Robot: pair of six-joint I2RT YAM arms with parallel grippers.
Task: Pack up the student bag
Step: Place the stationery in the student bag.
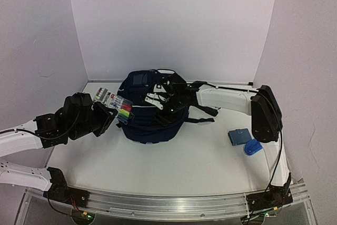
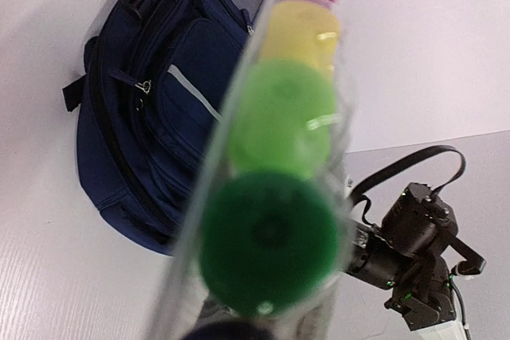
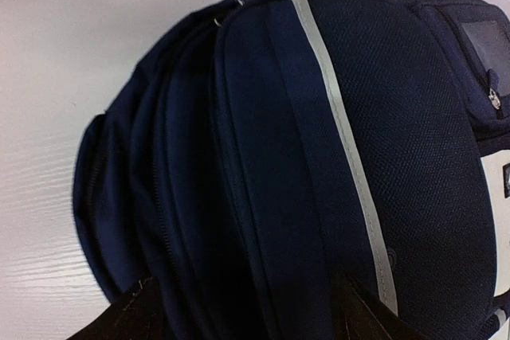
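Lying at the centre of the table [image 1: 174, 172] in the top view: the student bag [image 1: 152, 122], navy, with a white patch toward 12 o'clock on its upper face. A thin pale stripe runs down one panel. A dark strap [image 1: 202, 120] trails off it toward 3 o'clock.

Left arm [image 1: 73, 122] comes in from 9 o'clock. The left jaws are closed on a clear marker case [image 1: 120, 110] held at the bag's 9 o'clock edge; I cannot tell whether case and bag touch. In the left wrist view the caps show end-on in a row, dark green, light green, yellow and pink, blurred by closeness.

Right arm [image 1: 226, 98] reaches across from 3 o'clock, and the right jaws sit over the bag's top. In the right wrist view they stand wide apart, with dark fingertips [image 3: 131, 318] at the lower frame edge and bag fabric between them. Nothing is visibly pinched; contact with the fabric is unclear.

A small blue pouch [image 1: 239, 136] lies on the table at the bag's 4 o'clock, well apart. A brighter blue object [image 1: 253, 148] sits just beside the pouch at its 5 o'clock; what it is I cannot make out.
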